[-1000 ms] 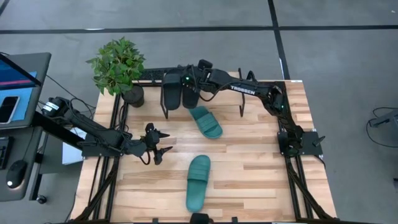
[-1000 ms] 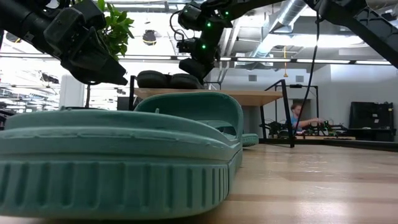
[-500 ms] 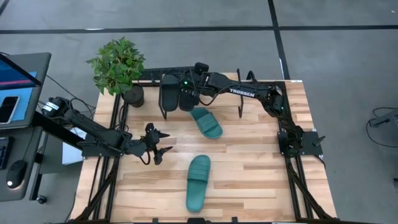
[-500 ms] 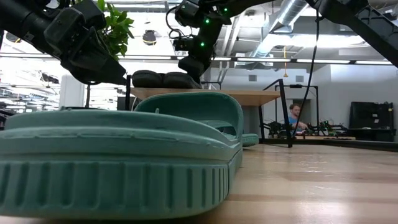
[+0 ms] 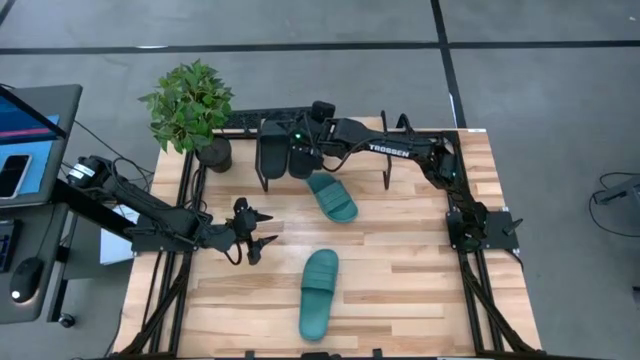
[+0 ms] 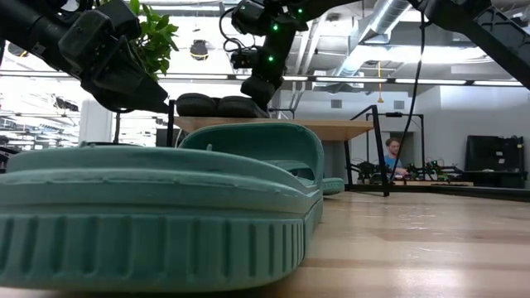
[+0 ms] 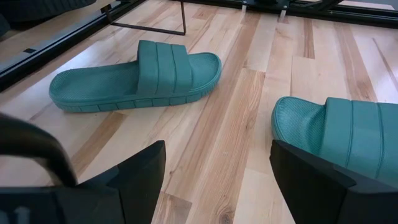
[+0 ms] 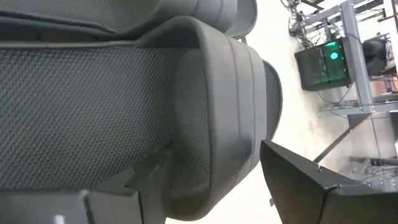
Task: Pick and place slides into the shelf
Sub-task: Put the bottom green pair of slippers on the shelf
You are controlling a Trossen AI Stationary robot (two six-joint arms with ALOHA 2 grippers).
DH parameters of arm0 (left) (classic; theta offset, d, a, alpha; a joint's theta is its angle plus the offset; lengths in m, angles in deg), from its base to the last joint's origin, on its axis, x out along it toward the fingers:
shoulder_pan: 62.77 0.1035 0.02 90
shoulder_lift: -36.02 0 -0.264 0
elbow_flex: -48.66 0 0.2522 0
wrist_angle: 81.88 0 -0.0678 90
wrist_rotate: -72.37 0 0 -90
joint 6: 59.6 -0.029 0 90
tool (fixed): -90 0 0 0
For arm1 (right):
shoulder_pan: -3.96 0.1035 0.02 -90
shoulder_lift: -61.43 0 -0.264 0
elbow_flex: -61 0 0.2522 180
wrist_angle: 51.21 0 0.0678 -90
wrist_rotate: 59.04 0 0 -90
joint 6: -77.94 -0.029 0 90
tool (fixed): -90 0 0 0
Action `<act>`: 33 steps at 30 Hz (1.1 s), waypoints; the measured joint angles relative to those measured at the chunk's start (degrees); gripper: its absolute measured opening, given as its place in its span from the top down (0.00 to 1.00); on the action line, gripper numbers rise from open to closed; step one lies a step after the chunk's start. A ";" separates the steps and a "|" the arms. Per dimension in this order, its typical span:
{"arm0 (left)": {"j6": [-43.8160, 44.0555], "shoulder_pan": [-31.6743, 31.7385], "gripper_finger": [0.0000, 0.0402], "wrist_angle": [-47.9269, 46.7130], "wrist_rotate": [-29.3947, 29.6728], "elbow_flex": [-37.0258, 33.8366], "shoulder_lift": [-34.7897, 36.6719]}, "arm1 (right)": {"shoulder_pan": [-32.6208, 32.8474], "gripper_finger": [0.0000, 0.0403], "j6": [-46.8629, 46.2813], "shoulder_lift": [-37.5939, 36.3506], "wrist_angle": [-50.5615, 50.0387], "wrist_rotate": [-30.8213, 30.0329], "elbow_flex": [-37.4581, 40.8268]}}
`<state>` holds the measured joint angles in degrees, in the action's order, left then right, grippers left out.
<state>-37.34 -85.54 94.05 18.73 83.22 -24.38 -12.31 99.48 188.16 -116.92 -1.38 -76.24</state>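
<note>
Two black slides lie side by side on the left part of the shelf, soles on its plank top. My right gripper is open at the right-hand black slide, with a finger on either side of its strap side. Two teal slides lie sole down on the table, one just in front of the shelf and one near the front edge. My left gripper hovers open and empty left of them. Both teal slides show in its wrist view. My right gripper comes at the black slide slanting down from the table's far right. One finger lies close over the footbed, and I cannot tell whether it touches. The other finger stands clear of the slide's outer edge. The slide rests on the shelf.
A potted plant stands at the table's far left corner beside the shelf. Black frame rails run along the table's left and right sides. The shelf's right part lies under my right arm. A person sits in the room behind.
My right gripper has moved a little at the shelf. The right-hand black slide has shifted left and now sits next to the other black slide.
</note>
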 joint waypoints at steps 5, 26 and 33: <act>0.00 -0.01 0.32 0.01 0.00 0.00 0.00 | 0.50 0.44 1.00 0.00 -0.30 -0.34 0.00; 0.00 -0.02 0.32 0.00 0.02 0.00 0.00 | 2.27 0.44 2.98 0.00 0.14 -5.53 0.00; 0.00 -0.02 0.32 0.00 0.00 0.01 0.00 | 3.14 0.44 2.95 -0.11 -0.79 -5.48 -3.90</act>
<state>-37.34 -85.56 94.05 18.74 83.22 -24.38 -9.17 102.43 188.06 -117.72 -6.86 -80.14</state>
